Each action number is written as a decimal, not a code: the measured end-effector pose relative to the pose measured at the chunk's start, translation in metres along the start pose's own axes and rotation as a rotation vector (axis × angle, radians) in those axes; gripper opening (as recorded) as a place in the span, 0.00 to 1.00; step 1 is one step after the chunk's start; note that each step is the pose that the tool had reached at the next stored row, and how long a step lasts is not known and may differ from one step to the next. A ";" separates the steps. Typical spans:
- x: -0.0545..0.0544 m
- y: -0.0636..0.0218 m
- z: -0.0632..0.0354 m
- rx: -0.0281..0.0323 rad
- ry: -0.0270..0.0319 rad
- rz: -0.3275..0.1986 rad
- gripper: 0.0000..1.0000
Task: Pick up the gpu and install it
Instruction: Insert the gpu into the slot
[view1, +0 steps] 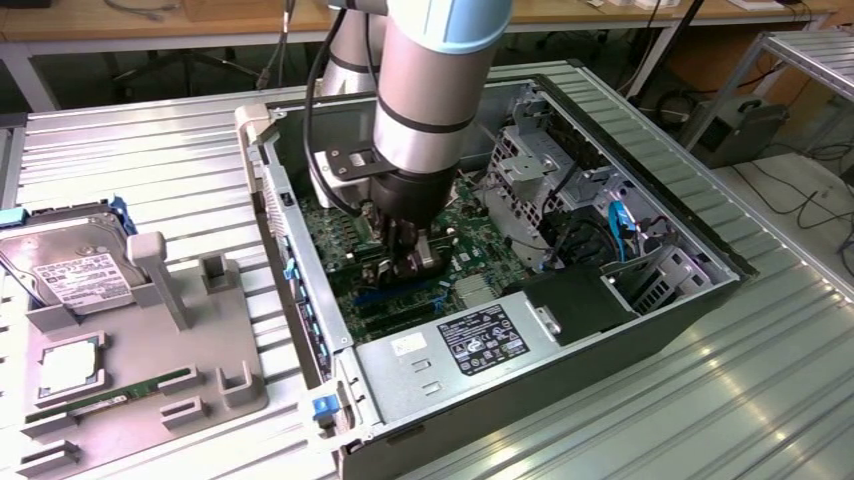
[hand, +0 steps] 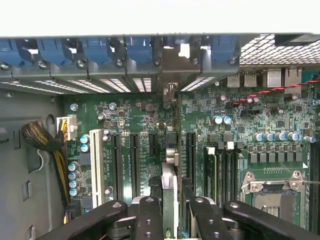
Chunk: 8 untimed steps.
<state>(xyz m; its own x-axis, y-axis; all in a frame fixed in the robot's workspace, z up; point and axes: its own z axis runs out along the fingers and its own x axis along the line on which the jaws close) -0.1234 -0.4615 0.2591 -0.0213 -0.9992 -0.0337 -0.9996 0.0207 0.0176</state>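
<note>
The gpu (hand: 170, 167) shows edge-on in the wrist view as a thin card standing upright over the motherboard (hand: 135, 115). Its silver bracket (hand: 173, 67) reaches the rear slot openings of the case. My gripper (hand: 172, 212) is shut on the card, one black finger (hand: 149, 217) on each side. The card stands in line with an expansion slot between the black slots; whether it is fully seated I cannot tell. In the exterior view the gripper (view1: 410, 265) is low inside the open computer case (view1: 694, 300), close to the board.
A grey tray (view1: 147, 340) at the exterior view's left carries a hard drive (view1: 74, 270), a processor (view1: 70, 365) and a green RAM stick (view1: 114, 392). Inside the case are the power supply (view1: 467, 345), a drive cage (view1: 534, 170), a cable bundle (hand: 42, 140) and the CPU socket (hand: 272, 200).
</note>
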 end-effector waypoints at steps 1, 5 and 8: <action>0.000 0.0001 0.0008 0.0000 -0.0001 0.000 0.26; 0.000 0.0006 0.0031 -0.0001 0.0002 0.000 0.26; 0.000 0.0006 0.0037 0.0002 -0.0004 0.000 0.26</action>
<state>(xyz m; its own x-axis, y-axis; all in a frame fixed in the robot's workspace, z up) -0.1241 -0.4614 0.2554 -0.0214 -0.9992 -0.0340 -0.9996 0.0208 0.0174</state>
